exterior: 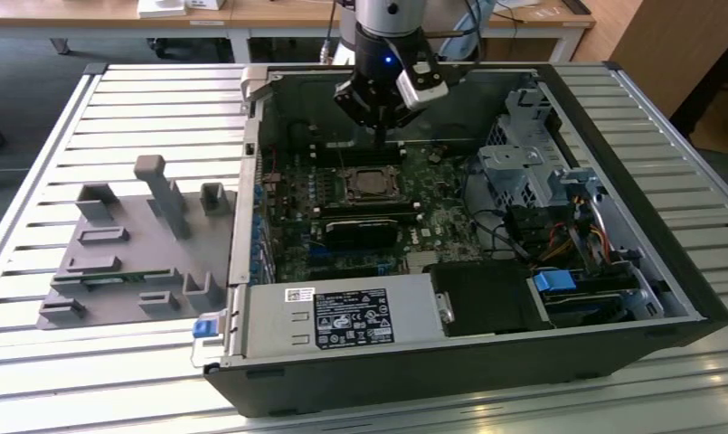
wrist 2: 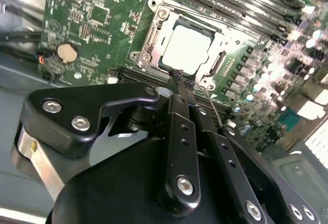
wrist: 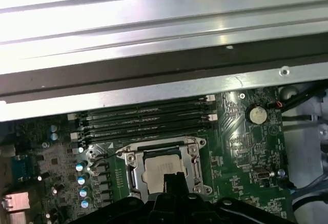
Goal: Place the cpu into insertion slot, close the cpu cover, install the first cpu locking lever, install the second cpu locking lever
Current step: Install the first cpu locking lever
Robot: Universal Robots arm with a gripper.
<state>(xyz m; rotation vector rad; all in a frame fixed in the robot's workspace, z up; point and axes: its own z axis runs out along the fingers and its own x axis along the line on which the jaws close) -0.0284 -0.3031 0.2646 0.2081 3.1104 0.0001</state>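
The cpu, a pale square chip, lies flat in the insertion slot on the green motherboard inside the open computer case. The cpu cover, a silvery frame, lies down around the chip, and the cpu shows through its window. A thin wire lever stands beside the socket. My gripper is shut with nothing between its black fingers, and its tip hangs just over one edge of the socket. In the exterior view the gripper hovers above the socket's far side.
Black memory slots run along the socket's far side, below the case wall. A coin battery sits nearby. The case also holds a power supply and a drive cage. A grey fixture block lies at the exterior view's left.
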